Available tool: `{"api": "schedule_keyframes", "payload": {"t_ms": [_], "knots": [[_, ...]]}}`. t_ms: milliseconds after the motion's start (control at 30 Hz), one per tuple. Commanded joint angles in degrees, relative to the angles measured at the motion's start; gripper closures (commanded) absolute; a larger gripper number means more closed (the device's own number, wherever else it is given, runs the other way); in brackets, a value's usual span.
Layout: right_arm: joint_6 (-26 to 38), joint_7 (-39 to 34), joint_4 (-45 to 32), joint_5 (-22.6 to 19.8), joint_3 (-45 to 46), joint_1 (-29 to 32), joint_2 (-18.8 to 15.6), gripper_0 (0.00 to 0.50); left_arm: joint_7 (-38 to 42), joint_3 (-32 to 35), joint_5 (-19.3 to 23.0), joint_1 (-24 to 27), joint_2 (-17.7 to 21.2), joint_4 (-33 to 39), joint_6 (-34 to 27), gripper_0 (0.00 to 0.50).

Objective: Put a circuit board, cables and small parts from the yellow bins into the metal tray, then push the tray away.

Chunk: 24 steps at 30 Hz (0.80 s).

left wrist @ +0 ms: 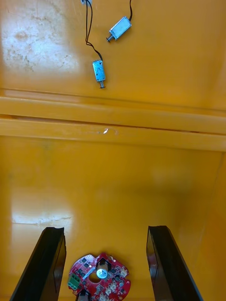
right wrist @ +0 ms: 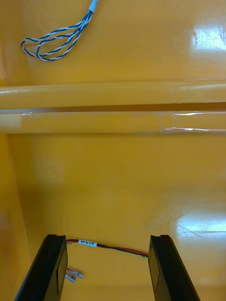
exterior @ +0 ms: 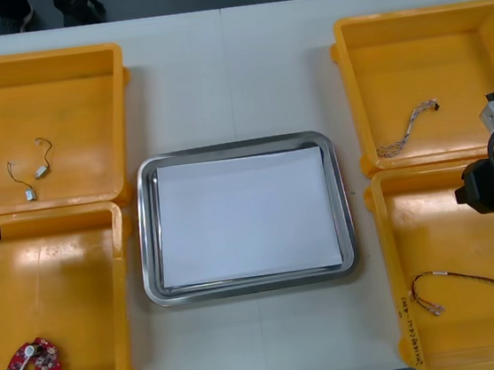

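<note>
- The left gripper is hanging wide open over the near left bin, jaws either side of the board. The board is lying flat on the bin floor. A shallow descent is likely to leave the jaws closing above it, while a deep one risks scraping the floor and skidding the board away.
- The right gripper is also gaping wide, over the near right bin. The red and black cable is running across between its jaws. Being so thin and low, the cable could slip out as the jaws close. If caught at one spot, its ends may dangle and catch the bin wall.
- The tray is sitting between the bins, white inside and holding nothing. A trailing cable end could drape over its rim, and an off-centre push could swing it toward a bin.
- The parts are lying in the far left bin, trailing thin black wires. Lifting one may drag the other along.
- The twisted cable is lying looped in the far right bin, and its loops could hook a jaw.
</note>
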<state>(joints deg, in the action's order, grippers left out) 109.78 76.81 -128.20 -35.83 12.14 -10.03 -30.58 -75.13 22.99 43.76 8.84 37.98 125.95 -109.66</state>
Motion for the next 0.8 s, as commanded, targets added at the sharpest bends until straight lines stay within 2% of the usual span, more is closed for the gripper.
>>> {"api": "schedule_keyframes", "payload": {"t_ms": [33, 800], "knots": [[0.2, 0.0, -0.4, 0.3, 1.7, 0.6, 0.5, 0.000, -0.9, 1.5, -0.3, -0.9, 2.6, 1.9, -0.3, 0.000], [0.2, 0.0, -0.4, 0.3, 1.7, 0.6, 0.5, 0.000, -0.9, 1.5, -0.3, -0.9, 2.6, 1.9, -0.3, 0.000]]}}
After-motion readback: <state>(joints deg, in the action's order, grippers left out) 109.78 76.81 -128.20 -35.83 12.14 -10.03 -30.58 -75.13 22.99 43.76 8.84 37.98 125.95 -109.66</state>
